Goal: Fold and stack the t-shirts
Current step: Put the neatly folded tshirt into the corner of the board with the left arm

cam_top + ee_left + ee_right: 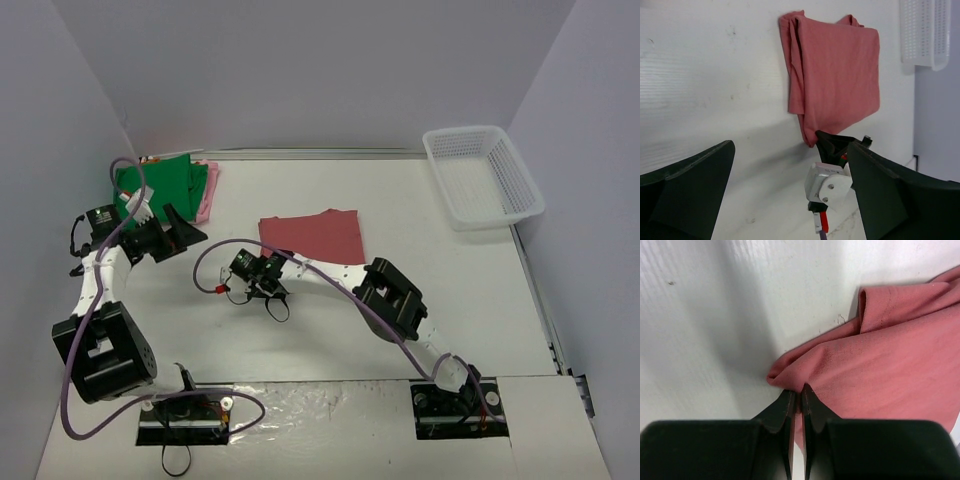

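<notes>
- Folded dusty-red soft cloth t-shirt (312, 235) lies mid-way across the white table (470, 300). The bright green t-shirt (160, 185) and pale pink t-shirt (208, 190) are piled at the far left.
- Right gripper (797, 390): jaws pinched together on the red shirt's near-left corner fold.
- Left gripper (790, 155): jaws wide, holding nothing.
- Handling: light, limp cloth. It'll likely drape and unfold from one corner, so pinch through all layers at the folded edge.

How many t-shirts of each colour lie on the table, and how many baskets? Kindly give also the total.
Dusty-red t-shirt: 1
Green t-shirt: 1
Pale pink t-shirt: 1
White mesh basket: 1
Total: 4
</notes>
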You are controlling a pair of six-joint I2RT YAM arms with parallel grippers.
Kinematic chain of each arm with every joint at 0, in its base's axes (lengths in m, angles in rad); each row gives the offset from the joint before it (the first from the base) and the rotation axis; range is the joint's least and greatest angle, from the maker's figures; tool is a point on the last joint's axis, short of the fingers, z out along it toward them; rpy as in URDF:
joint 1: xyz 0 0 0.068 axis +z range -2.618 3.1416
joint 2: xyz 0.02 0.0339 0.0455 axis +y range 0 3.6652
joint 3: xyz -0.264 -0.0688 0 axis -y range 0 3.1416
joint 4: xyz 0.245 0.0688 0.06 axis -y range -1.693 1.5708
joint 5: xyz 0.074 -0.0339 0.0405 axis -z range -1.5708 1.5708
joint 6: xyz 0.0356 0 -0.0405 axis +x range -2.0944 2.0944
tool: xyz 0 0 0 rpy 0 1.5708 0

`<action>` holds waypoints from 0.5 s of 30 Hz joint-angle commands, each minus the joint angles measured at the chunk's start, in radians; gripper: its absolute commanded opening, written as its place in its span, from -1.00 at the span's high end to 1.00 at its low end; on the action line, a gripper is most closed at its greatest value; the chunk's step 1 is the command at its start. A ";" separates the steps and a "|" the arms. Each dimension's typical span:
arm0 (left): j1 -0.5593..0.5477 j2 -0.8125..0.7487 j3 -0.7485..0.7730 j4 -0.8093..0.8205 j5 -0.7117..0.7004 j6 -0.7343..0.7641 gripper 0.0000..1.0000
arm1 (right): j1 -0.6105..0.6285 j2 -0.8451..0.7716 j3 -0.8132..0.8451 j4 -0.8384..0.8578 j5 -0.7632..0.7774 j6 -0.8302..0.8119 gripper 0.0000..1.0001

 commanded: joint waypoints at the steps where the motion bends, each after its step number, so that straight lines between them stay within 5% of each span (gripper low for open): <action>1: 0.005 0.035 -0.031 0.109 0.127 -0.163 -0.89 | -0.029 -0.073 0.039 -0.088 0.040 -0.004 1.00; 9: -0.050 0.181 -0.070 0.219 0.110 -0.329 -0.89 | -0.060 -0.127 0.076 -0.112 0.068 -0.009 1.00; 15: -0.144 0.268 -0.134 0.470 0.113 -0.533 -0.89 | -0.062 -0.107 0.125 -0.147 0.060 -0.003 1.00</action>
